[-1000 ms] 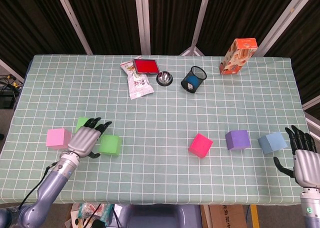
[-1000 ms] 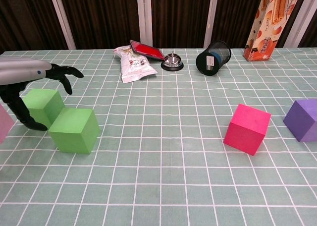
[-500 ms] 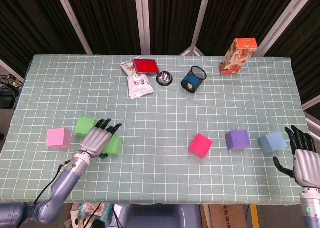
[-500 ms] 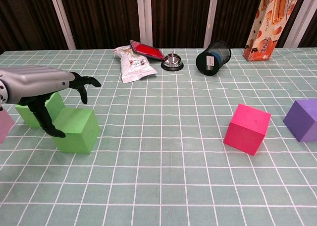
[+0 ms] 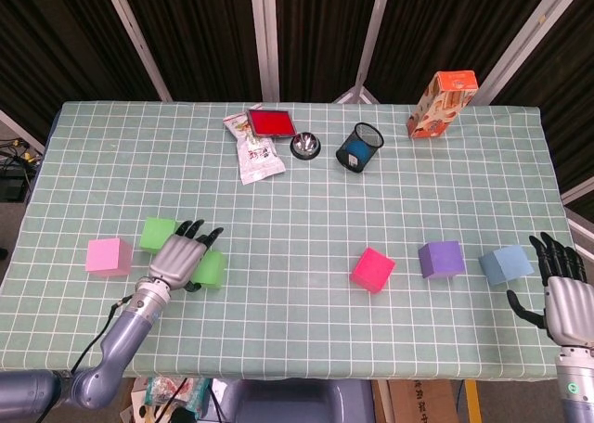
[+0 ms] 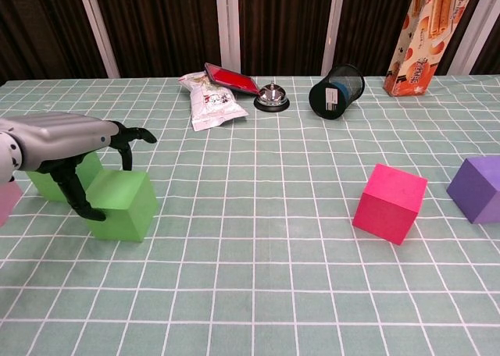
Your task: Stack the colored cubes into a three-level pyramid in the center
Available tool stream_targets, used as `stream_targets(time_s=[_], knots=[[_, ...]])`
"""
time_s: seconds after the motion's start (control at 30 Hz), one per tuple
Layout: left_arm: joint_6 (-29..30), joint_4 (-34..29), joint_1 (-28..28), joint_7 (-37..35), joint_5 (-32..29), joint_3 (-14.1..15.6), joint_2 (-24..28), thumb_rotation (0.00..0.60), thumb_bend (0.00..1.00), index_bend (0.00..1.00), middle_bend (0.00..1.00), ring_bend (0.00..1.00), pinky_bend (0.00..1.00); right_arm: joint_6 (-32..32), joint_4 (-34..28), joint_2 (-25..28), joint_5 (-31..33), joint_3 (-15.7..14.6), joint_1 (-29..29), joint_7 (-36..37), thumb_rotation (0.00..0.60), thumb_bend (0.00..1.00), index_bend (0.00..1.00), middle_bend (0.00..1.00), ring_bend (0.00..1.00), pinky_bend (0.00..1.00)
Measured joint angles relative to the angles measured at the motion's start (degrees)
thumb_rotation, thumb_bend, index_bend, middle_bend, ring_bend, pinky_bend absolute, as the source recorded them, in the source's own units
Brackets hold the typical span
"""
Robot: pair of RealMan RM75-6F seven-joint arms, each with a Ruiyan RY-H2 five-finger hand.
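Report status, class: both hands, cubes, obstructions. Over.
Left hand open over the near green foam cube, no grip yet. Right hand open beside the light blue cube. Nothing stacked; centre unobstructed.

Left hand [image 6: 66, 141] has lowered onto green cube [image 6: 125, 205].

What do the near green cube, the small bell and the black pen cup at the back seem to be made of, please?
Near green cube: probably foam or soft plastic, given its matte, even colour and slightly rounded edges. Bell: polished metal, judging by the bright reflective dome. Pen cup: apparently black wire mesh, lying tipped on its side; the mesh texture is faint, so this is uncertain.
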Motion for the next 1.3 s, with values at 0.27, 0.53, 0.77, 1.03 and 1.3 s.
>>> stream_targets(time_s=[0.27,0.53,0.77,1.03,1.3], knots=[[0.55,2.05,-0.90,-1.77,0.93,-0.30,-2.71,0.600,0.20,0.08,0.42,0.09,0.13,-0.23,-0.34,-0.03,0.53,0.13,0.02,0.02,0.600,0.34,0.00,0.00,0.00,0.00],[2.63,0.30,-2.95,-1.19,0.37,-3.63,-3.41,0.600,0.20,0.09,0.42,0.09,0.13,-0.86,-0.76,0.25,1.19,0.24,0.07,0.45,0.600,0.34,0.00,0.00,0.00,0.00],[2.72,1.63,-7.80,2.08,-7.24,-8.34,-5.98,0.600,0.20,0.10,0.42,0.09,0.13,-1.61,-1.11,0.33,1.75,0.27,0.28,0.57,0.600,0.34,0.00,0.00,0.00,0.00],[0.44,11.58,-16.88,6.13,-16.90,-13.84,-12.44,0.600,0.20,0.11,0.42,0.09,0.13,-2.94,-1.59,0.41,2.97,0.41,0.60,0.89,0.600,0.34,0.00,0.00,0.00,0.00],[-2.82,24.40,-25.42,9.78,-25.38,-16.53,-19.93,0.600,0.20,0.11,0.42,0.09,0.13,-3.95,-2.17,0.94,4.51,0.80,0.73,1.86,0.600,0.34,0.00,0.00,0.00,0.00]])
